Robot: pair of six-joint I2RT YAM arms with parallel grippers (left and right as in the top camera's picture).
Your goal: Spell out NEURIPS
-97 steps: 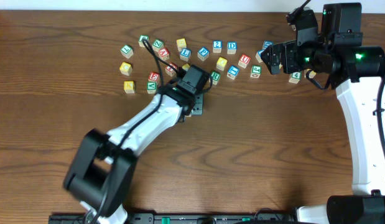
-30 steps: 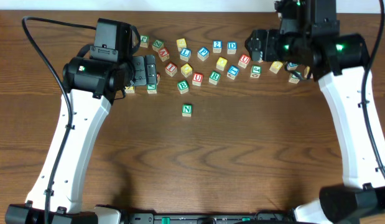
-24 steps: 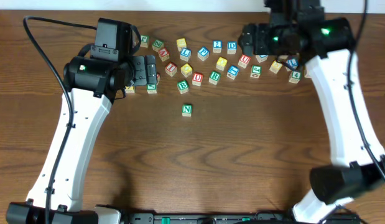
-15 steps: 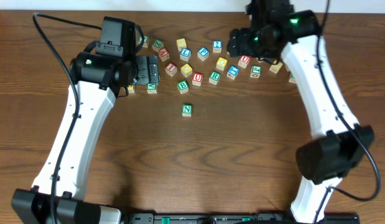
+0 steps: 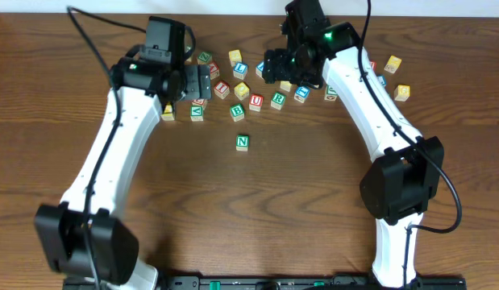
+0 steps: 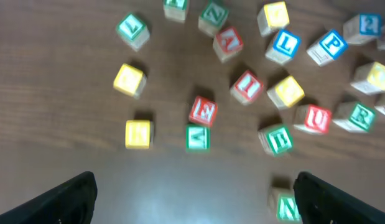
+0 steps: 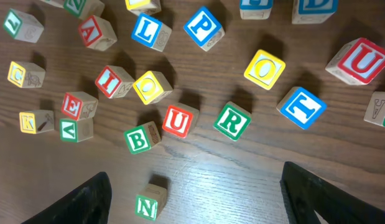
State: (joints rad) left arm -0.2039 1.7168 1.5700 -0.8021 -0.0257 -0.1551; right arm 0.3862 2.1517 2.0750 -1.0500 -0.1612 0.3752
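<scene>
N [image 5: 243,142] is sitting alone on the surface [image 5: 313,209], at 6 o'clock from the crowd of cubes and apart from it. B [image 7: 137,140] is lying nearest it, at 12 o'clock. U [image 7: 177,121] and R [image 7: 232,121] are standing side by side at 1 o'clock from N, close together but not touching. I [image 7: 111,81] and a yellow cube [image 7: 152,87] are resting just beside each other at 11 o'clock from U, with the yellow cube on the 3 o'clock side. E [image 7: 74,106] is lying at the 9 o'clock end of the crowd, with a green V [image 7: 73,129] just beside it at 6 o'clock. P [image 7: 203,26] is sitting at 12 o'clock from U, with a blue L [image 7: 147,29] at its 9 o'clock. A second red U [image 7: 360,60] is lying well off at 3 o'clock.

The left gripper [image 6: 195,186] is hovering over the 9 o'clock end of the crowd, spread wide and holding nothing. The right gripper [image 7: 193,186] is hovering over the 12 o'clock side near P, likewise wide and empty.
</scene>
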